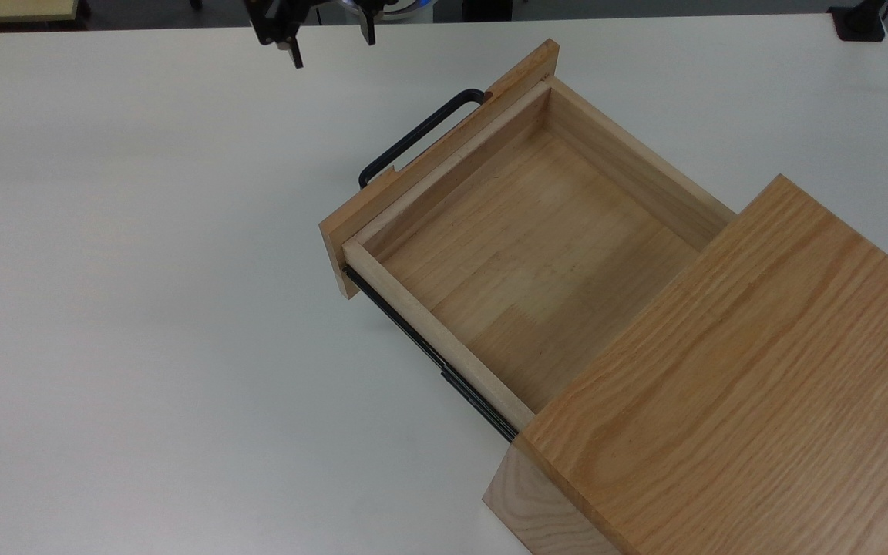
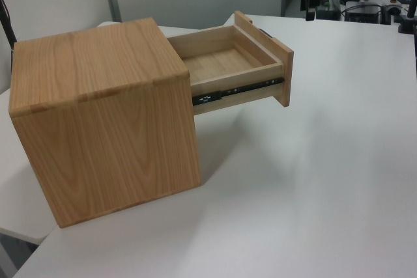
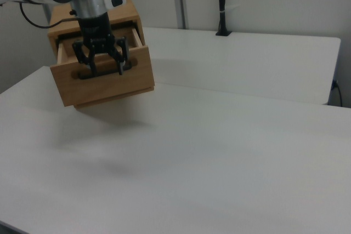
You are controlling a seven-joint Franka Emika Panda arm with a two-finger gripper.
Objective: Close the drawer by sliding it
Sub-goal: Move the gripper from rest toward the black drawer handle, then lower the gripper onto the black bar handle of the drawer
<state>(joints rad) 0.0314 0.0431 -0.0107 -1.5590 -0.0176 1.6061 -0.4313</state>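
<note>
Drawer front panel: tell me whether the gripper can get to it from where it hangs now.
Probably yes. The gripper, fingers apart, hangs above bare table beyond the drawer, on the side its front panel and black handle face. Nothing stands between them.

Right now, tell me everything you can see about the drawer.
The drawer is a light wooden tray, empty inside, pulled well out of the oak-grain cabinet. A wider flat front panel carries a thin black U-shaped handle; a black rail runs along its side. It sits level above the white table. The gripper hangs apart from it, fingers open, touching nothing.
</note>
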